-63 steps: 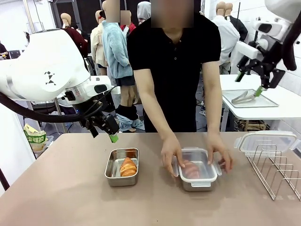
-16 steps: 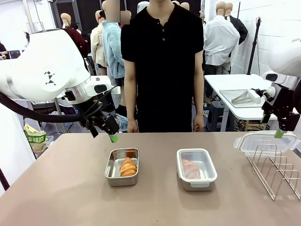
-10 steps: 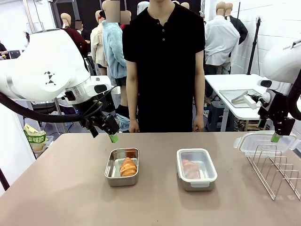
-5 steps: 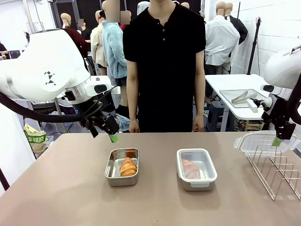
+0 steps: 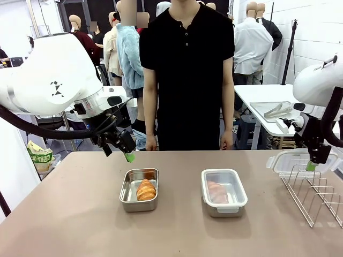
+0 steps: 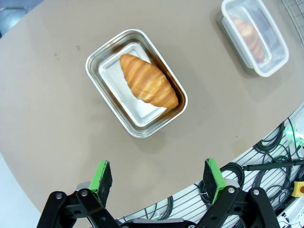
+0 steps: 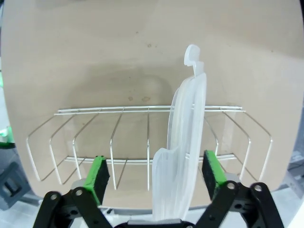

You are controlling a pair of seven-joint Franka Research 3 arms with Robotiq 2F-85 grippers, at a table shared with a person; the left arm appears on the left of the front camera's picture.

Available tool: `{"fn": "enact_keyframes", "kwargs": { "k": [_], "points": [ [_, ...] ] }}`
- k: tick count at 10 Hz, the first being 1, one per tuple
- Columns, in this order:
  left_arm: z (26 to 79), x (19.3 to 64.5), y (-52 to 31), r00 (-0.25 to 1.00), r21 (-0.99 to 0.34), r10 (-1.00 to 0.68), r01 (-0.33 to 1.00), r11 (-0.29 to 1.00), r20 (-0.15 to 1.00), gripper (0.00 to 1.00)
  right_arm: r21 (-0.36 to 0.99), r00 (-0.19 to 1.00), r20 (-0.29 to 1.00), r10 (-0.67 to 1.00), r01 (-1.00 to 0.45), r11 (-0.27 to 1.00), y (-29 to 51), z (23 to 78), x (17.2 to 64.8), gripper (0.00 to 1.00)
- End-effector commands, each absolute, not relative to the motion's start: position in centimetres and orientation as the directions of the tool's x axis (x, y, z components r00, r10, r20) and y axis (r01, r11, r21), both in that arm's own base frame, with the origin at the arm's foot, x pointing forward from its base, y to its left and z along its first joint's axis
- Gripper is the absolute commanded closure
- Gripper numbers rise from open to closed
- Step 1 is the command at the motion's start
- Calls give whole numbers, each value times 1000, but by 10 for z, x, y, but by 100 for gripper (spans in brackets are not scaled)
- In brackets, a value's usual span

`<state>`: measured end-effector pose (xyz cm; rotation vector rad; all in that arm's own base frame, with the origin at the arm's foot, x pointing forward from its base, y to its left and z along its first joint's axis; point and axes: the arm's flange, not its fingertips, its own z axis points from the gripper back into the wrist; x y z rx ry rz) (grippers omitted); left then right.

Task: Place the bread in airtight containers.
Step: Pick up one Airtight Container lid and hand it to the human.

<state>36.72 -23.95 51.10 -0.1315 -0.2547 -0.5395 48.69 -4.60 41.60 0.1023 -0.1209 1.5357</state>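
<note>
One tin [image 5: 224, 191] is lidded; my right end effector [image 7: 153, 178] straddles the spare lid [image 7: 185, 156], fingers spread, ready to pinch it for the open tin [image 5: 139, 190].

open tin [image 5: 139, 190] clear from above; lidded tin [image 5: 224, 191] blocked (lid on); wire rack [image 5: 315, 195] crowds right edge.

Right tool [image 5: 311, 166] hangs at the lid [image 5: 302, 160] leaning on the wire rack [image 5: 316, 194].
</note>
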Motion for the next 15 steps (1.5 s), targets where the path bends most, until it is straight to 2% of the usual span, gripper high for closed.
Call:
{"fn": "enact_keyframes", "kwargs": {
  "k": [1, 4, 5, 11, 15],
  "points": [
    [511, 368, -239, 828, -59, -489, 522, 851, 275, 0, -7, 38, 125, 991, -999, 39, -47, 415, 489, 30],
    [511, 368, -239, 828, -59, -489, 522, 851, 275, 0, 2, 30, 120, 992, -1000, 30, -47, 414, 491, 88],
    [511, 368, -239, 828, -59, -489, 522, 851, 275, 0, 3, 32, 120, 992, -1000, 31, -48, 414, 491, 100],
    [511, 368, -239, 828, -59, -489, 522, 851, 275, 0, -2, 29, 115, 993, -1000, 30, -48, 416, 488, 100],
    [511, 368, -239, 828, -59, -489, 522, 851, 275, 0, 5, 42, 128, 991, -999, 42, -48, 436, 482, 100]
  ]
}}
